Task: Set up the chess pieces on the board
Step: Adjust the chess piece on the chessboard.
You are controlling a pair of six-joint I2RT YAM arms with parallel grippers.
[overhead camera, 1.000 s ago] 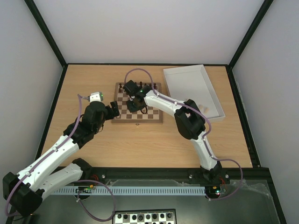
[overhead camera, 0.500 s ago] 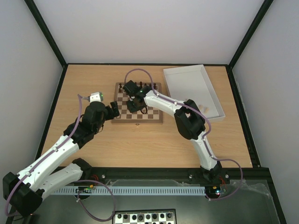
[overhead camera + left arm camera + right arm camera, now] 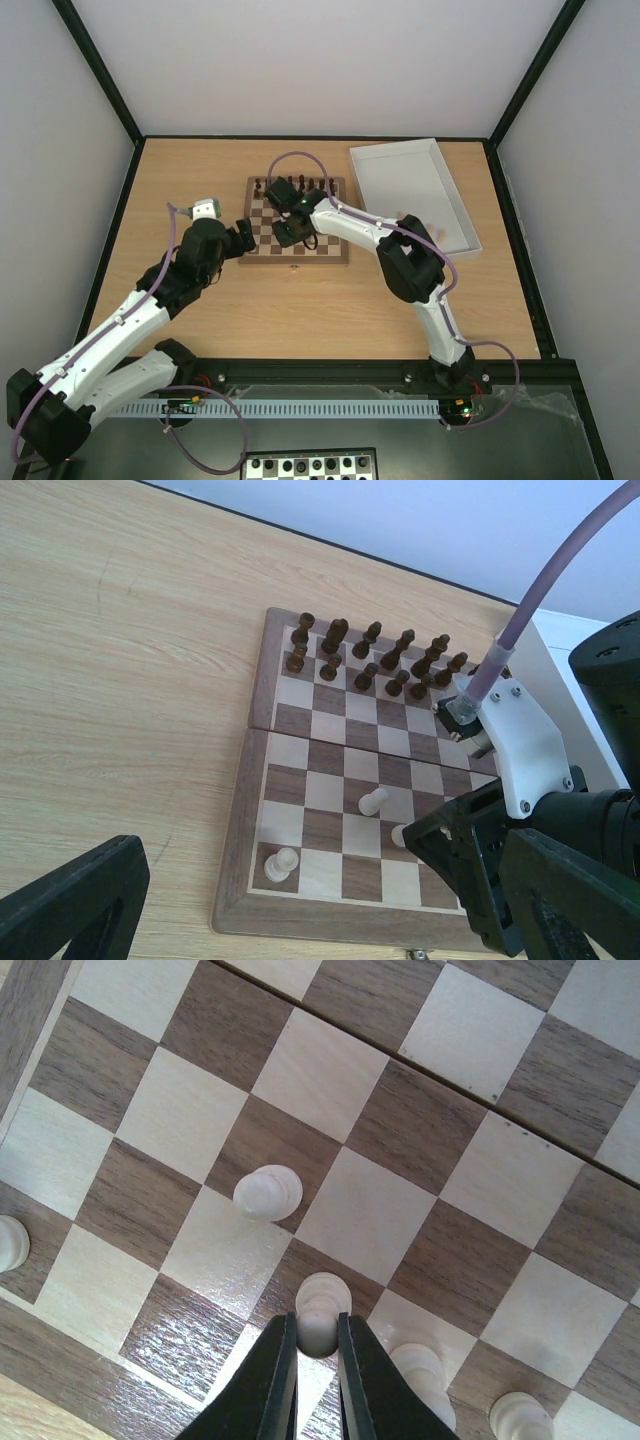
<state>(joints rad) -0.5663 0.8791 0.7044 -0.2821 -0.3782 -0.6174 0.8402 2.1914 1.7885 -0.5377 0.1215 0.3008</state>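
**Top external view:** A square wooden chessboard [image 3: 330, 250] with brown and cream squares lies in the middle of the light wooden table [image 3: 200, 170]. A white rectangular tray [image 3: 405, 185] sits just to its right. Dark brown chess pieces [image 3: 326, 184] line the board's far edge. The left gripper [image 3: 244, 232] hangs at the board's left border. The right gripper [image 3: 288, 232] is over the near left part of the board. A black-and-white checkered board [image 3: 310, 465] lies below the arm bases at the near edge.

**Left wrist view:** The left gripper's jaws are spread wide. One black finger [image 3: 75, 905] sits in the near left corner, off the board, and nothing is between the jaws. The dark pieces fill the two far rows. Three pale cream chess pieces [image 3: 373, 802] show on the near half. One is mid-board, one is by the near left corner, and one is right at the right gripper's fingertips.

**Right wrist view:** The right gripper's jaws are pressed in on a pale pawn [image 3: 321, 1310], pinching it from both sides over the near rows. I cannot tell which square it is on. Another pale piece stands alone on a dark square just beyond. One more is at the left edge, and two are near the right finger.
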